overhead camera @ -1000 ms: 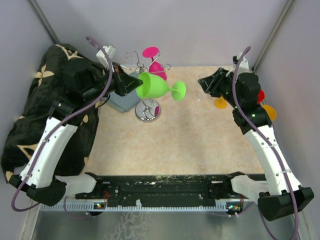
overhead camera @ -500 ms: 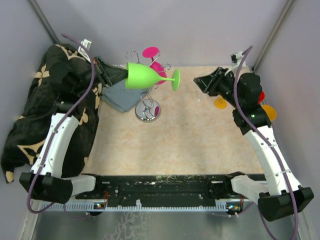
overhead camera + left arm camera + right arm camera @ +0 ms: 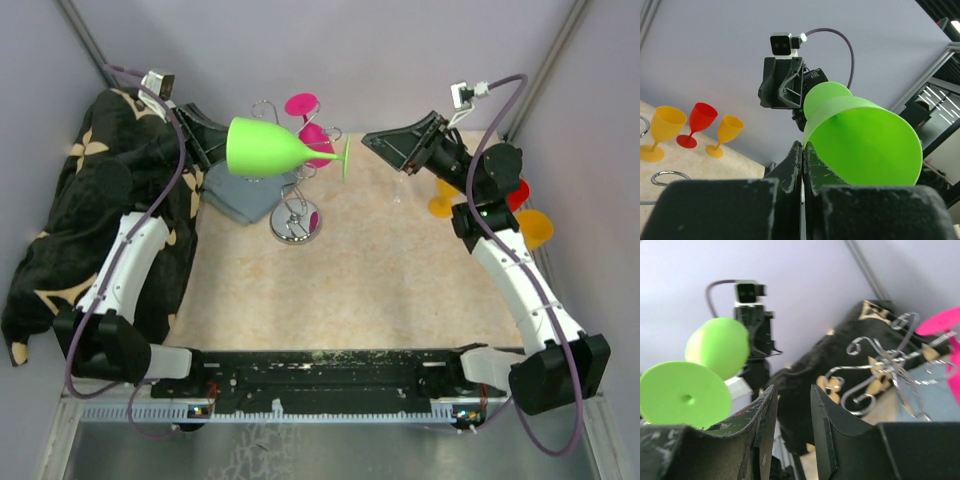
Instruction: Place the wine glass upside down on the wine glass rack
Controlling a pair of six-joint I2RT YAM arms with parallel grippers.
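Wholly lime-green and opaque, the wine glass (image 3: 268, 148) points sideways.

Beige table (image 3: 350, 285): wine glass rack (image 3: 296, 227), grey pad (image 3: 243, 197) upper left; orange glasses (image 3: 537, 226), red glass (image 3: 518, 192) right edge.

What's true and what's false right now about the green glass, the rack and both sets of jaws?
The green wine glass lies sideways in the air, held by the left jaws. True.
The wine glass rack carries no glass. False: a pink glass hangs on it upside down.
The right jaws grip the green foot. False: they stand open, the foot outside them.
A red glass stands upright between two orange glasses. True.
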